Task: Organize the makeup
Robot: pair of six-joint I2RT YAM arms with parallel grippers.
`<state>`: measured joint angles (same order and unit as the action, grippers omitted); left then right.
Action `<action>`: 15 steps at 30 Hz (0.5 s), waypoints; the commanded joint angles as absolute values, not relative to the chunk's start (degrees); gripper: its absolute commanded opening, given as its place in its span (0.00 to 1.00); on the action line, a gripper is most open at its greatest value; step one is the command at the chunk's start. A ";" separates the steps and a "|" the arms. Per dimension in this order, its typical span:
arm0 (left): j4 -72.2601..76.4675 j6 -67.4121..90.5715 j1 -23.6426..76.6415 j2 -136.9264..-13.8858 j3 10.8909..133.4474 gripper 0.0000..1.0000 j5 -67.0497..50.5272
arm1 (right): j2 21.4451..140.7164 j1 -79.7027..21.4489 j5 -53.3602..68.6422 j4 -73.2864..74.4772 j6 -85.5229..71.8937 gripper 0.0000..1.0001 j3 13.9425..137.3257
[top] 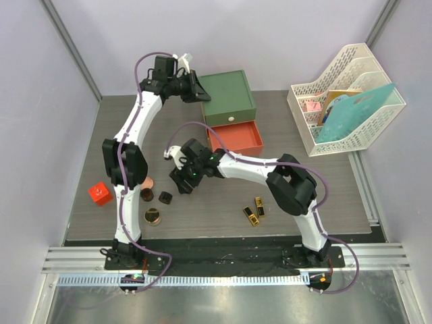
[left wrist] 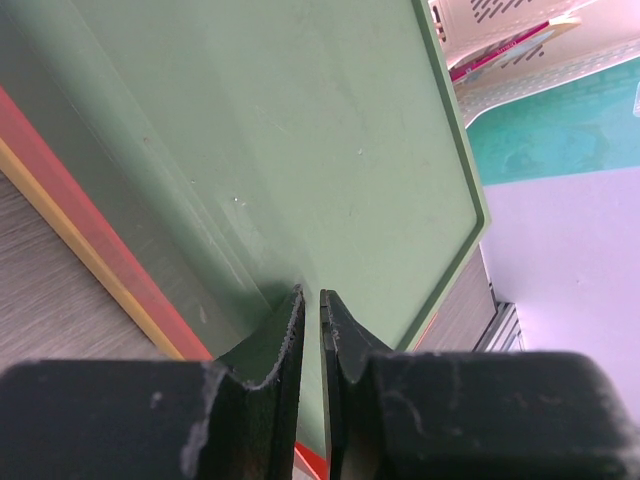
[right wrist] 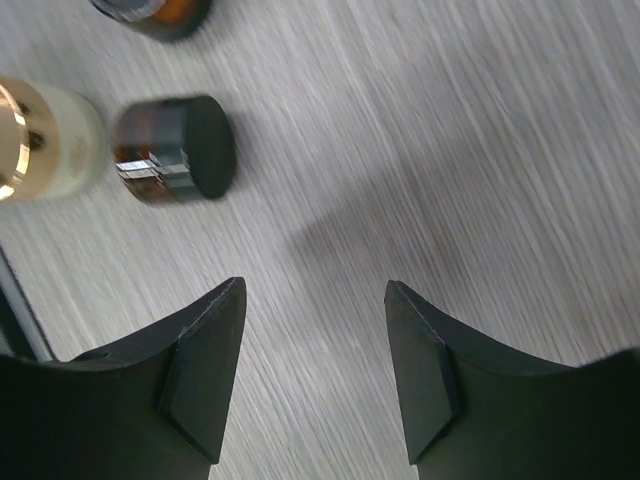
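Small makeup jars lie at the left of the table: a black-capped jar (top: pixel 165 197), a brown jar (top: pixel 147 196), a gold-lidded jar (top: pixel 154 217) and a peach compact (top: pixel 148 182). Two gold-black lipsticks (top: pixel 254 210) lie at the front centre. My right gripper (top: pixel 179 183) hovers open and empty just right of the jars. In the right wrist view (right wrist: pixel 315 285) bare table lies between its jaws, with the black-capped jar (right wrist: pixel 175 150) and a gold-topped jar (right wrist: pixel 40 140) ahead to the left. My left gripper (top: pixel 199 92) is shut at the green box's left edge (left wrist: pixel 311 295).
The green drawer box (top: pixel 229 98) stands at the back centre with its orange drawer (top: pixel 235 138) pulled open toward me. A red cube (top: pixel 100 194) sits at the far left. A white file rack (top: pixel 347 98) with papers stands at the back right.
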<state>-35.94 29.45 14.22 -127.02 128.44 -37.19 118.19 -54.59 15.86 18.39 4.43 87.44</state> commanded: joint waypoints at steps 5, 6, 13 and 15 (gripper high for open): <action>-47.11 25.14 11.51 -129.02 126.13 0.14 -32.70 | 120.93 -56.25 25.13 19.07 5.80 0.73 97.47; -47.02 25.22 11.43 -128.94 126.12 0.14 -32.70 | 121.11 -56.69 25.31 19.25 5.89 0.74 98.51; -47.11 24.70 10.99 -128.06 126.21 0.14 -32.78 | 122.08 -58.88 25.49 19.86 5.81 0.81 100.19; -47.11 24.17 10.99 -126.14 126.12 0.14 -32.26 | 122.17 -58.98 24.79 19.86 5.10 0.81 100.20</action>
